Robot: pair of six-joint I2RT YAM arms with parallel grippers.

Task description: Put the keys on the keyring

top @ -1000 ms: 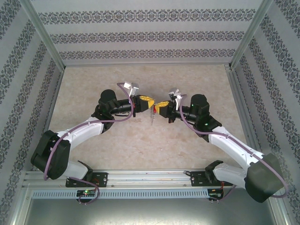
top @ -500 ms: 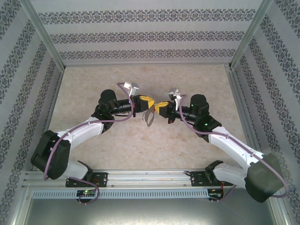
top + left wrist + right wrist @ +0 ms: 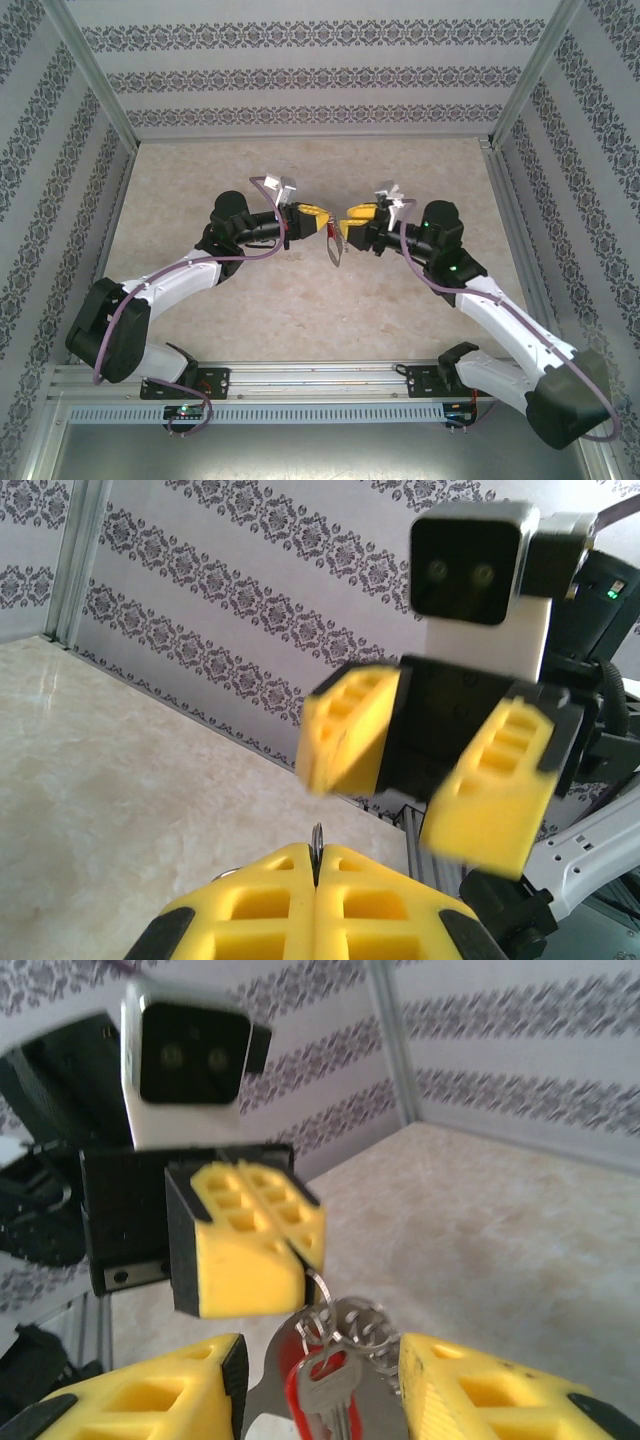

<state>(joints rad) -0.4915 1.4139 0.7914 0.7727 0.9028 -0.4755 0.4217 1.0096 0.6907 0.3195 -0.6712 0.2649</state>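
Just above the middle of the top view, the left gripper (image 3: pixel 322 219) is pinched fully shut on the keyring (image 3: pixel 335 250), which hangs off its fingertips above the table (image 3: pixel 250 310). In the left wrist view a thin sliver of metal stands up from the seam of the closed yellow pads, so the hold is only on the ring's edge. The right gripper (image 3: pixel 349 220) faces it from the right with its jaws apart and the key and clips hanging between them.

At the bottom centre of the right wrist view, the key (image 3: pixel 322 1392) hangs below a bunch of silvery clips (image 3: pixel 352 1326), red showing round the silver part. It dangles in the gap between the right gripper's fingers (image 3: pixel 480 1390). I cannot tell whether either pad brushes it. The key looks to be hooked on, though the link itself is too small to confirm.

If so, the step in hand is the let-go. The right gripper should draw straight back toward the right of the frame, jaws no narrower, so that neither pad catches a clip or tugs the key. The left grip should be firm and motionless, since the edge hold could slip and a swing might shake the key loose.
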